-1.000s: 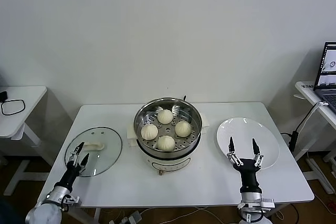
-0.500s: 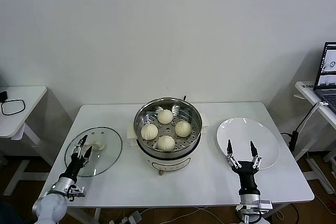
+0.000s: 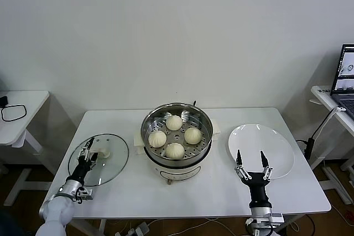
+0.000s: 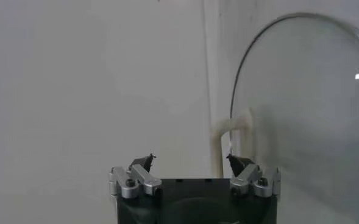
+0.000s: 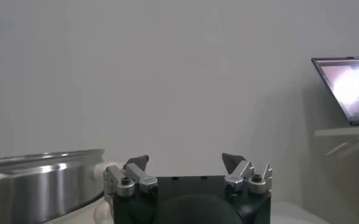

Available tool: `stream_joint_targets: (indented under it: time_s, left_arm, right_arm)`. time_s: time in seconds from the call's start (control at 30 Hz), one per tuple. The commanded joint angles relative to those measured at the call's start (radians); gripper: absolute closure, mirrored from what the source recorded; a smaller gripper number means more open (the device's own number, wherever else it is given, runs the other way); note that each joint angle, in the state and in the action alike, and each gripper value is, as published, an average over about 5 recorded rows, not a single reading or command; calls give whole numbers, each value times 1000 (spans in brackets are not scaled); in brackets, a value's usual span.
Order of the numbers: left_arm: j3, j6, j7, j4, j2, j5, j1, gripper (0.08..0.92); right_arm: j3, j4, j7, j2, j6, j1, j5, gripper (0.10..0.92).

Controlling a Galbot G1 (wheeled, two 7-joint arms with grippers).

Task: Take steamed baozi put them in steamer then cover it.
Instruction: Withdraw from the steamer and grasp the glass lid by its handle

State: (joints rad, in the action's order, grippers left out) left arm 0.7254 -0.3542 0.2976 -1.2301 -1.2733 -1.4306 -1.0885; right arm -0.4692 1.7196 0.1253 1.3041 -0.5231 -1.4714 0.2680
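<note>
Hovering with jaws wide over the near edge of the lid, the left gripper has the handle just ahead, the steamer with four buns to its right; the right gripper, also wide, idles by the plate.

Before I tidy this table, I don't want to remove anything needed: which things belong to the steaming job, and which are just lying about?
Job: baozi, all four inside the steamer; glass cover and white plate on the table.
Lying about: laptop, black cable.
</note>
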Motion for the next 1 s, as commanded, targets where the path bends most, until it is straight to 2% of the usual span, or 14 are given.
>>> stream_joint_targets:
  time_s: [0.03, 0.2, 0.7, 0.83, 1.0]
  left_arm:
    - [-18, 7, 22, 64, 1, -5, 46, 192]
    - [-33, 11, 29, 92, -4, -8, 52, 304]
    - [-21, 14, 36, 86, -10, -23, 52, 736]
    - [6, 20, 31, -27, -21, -16, 16, 807]
    - [64, 61, 2, -264, -28, 28, -65, 810]
  right_arm:
    - [0, -5, -1, 0, -4, -1, -7, 203]
    - [-2, -16, -1, 0, -11, 0, -16, 203]
    - [-3, -27, -1, 0, -17, 9, -15, 203]
    - [-3, -24, -1, 2, -17, 11, -14, 203]
    - [-4, -14, -1, 0, -16, 9, -14, 203]
